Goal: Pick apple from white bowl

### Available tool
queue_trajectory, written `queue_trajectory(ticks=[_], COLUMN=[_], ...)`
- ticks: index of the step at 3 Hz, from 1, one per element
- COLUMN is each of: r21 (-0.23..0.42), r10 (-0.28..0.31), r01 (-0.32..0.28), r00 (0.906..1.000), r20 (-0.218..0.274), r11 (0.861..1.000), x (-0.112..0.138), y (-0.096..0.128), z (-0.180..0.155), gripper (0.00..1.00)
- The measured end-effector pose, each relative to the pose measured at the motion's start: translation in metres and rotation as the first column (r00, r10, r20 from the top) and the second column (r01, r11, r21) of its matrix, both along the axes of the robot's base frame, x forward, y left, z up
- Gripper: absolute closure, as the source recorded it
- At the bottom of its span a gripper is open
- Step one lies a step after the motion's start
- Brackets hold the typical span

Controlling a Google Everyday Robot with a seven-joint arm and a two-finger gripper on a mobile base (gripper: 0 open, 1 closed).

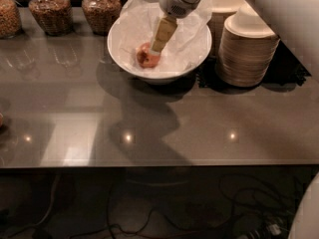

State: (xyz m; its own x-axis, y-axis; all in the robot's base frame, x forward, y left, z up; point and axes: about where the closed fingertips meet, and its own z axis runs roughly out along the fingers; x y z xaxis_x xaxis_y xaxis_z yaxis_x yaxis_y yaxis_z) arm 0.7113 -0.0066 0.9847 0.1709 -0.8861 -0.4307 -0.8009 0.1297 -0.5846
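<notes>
Leaning over the white bowl (pixel 160 74), our gripper (pixel 157 47) nears the apple (pixel 145 58). Open or closed, we cannot tell.

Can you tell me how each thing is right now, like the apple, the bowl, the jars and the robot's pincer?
White bowl: upright on the table, lined with crinkled paper.
Apple: lying on the paper inside it, partly hidden.
Pincer: over the bowl, above the apple; grip can't be told.
Glass jars: upright at the back, filled with brown bits.
Stack of beige bowls: nested upright beside the white bowl.
</notes>
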Motion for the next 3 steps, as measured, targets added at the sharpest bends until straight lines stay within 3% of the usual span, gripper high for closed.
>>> queue_trajectory(ticks=[1,3], r21=[-0.018,-0.023], r10=[-0.012,-0.039], r01=[0.012,0.037], r00=[0.9998,0.9967], r20=[-0.015,-0.072], r11=[1.0,0.999], x=[0.003,0.01], y=[-0.008,-0.021], z=[-0.018,-0.06], gripper=[0.19,0.16])
